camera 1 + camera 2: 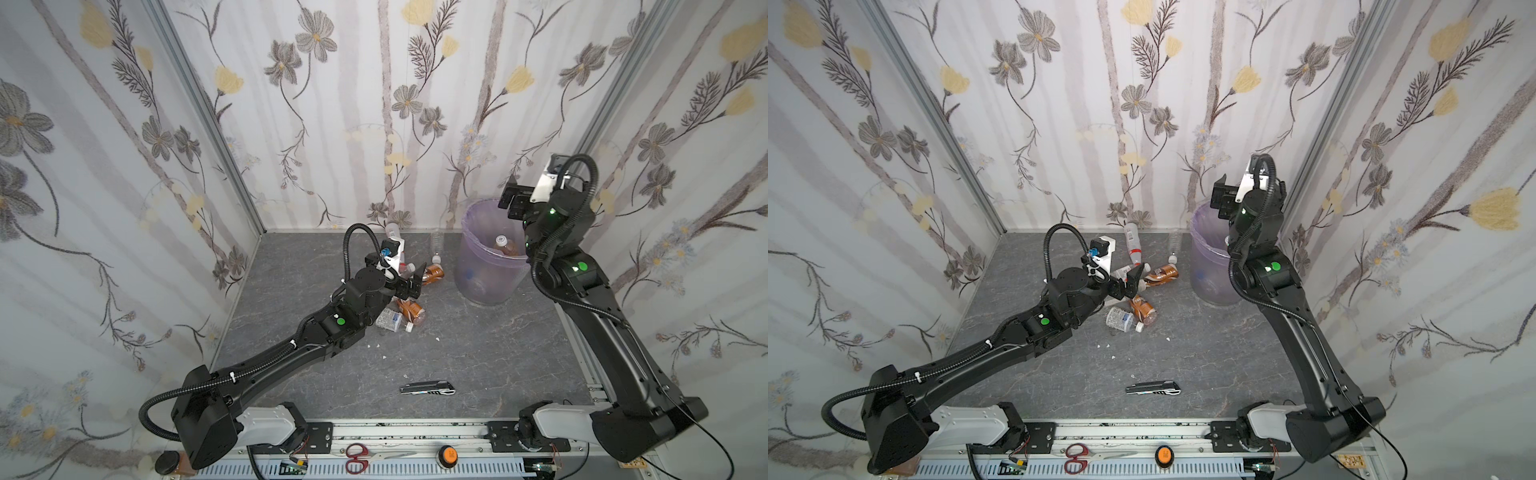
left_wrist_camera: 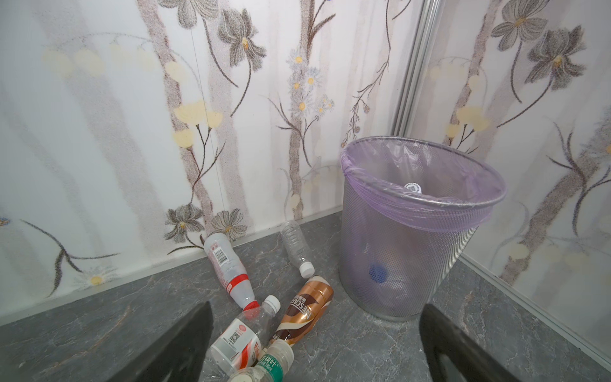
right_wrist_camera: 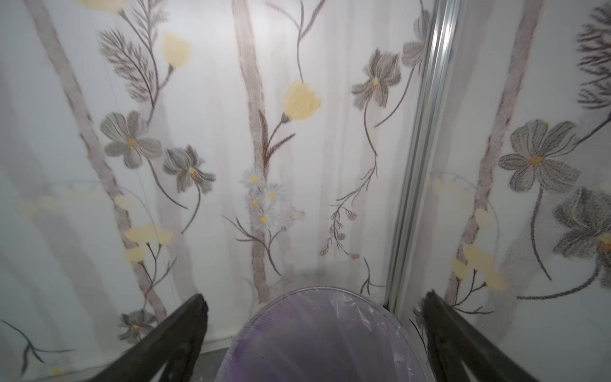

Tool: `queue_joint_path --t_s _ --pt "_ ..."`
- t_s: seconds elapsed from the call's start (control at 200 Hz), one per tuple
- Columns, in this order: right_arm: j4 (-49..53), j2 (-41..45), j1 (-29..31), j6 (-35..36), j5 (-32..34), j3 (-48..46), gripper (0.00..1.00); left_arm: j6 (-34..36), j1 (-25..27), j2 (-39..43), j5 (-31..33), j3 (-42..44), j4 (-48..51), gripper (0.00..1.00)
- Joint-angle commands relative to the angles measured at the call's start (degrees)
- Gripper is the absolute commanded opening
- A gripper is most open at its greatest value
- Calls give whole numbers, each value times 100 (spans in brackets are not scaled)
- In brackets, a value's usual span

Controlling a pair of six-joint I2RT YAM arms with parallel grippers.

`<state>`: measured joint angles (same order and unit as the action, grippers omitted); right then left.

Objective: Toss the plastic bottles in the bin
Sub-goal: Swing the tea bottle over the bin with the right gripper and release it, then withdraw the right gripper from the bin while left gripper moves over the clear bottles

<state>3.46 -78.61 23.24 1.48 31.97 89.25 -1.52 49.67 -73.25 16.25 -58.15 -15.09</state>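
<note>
**Two open pincers, bottles on the counter and in the bin**

The left arm reaches out long over the grey counter (image 1: 478, 365). The left pincer (image 1: 415, 282) hangs well above a heap of plastic bottles (image 1: 409, 309). Its jaws are spread wide and nothing is in them.

The left wrist view shows the heap up close. A red-capped bottle (image 2: 228, 264), a clear bottle (image 2: 296, 248) and a brown coffee bottle (image 2: 304, 311) all lie on their sides, close together.

A grey folding knife (image 1: 428, 387) lies alone near the front, well apart from the heap.

To the right of the heap stands the bin (image 1: 478, 282). It is upright near the back right corner and has a purple bag in it. A white-capped bottle (image 1: 505, 245) lies inside.

The right arm stands tall and bent. The right pincer (image 1: 510, 197) is up over the bin's rim, jaws wide, holding nothing. This arm hides part of the bin's right side.
</note>
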Motion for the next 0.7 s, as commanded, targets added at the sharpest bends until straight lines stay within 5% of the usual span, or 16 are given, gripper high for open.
queue_joint_path --t_s 0.0,0.23,0.485,0.694 --pt "-945 752 293 -197 -294 -494 100 -78 4 -71 -13 -39 -121 100" --pt "-631 615 386 -568 -435 -823 100 -169 2 -347 -162 -332 -123 100" --pt "-628 352 468 -1467 -1330 -1455 100 -355 -16 -413 251 -364 215 100" --pt "-519 -12 650 -1810 -1703 -1715 100 -1321 -283 -543 456 -263 947 100"
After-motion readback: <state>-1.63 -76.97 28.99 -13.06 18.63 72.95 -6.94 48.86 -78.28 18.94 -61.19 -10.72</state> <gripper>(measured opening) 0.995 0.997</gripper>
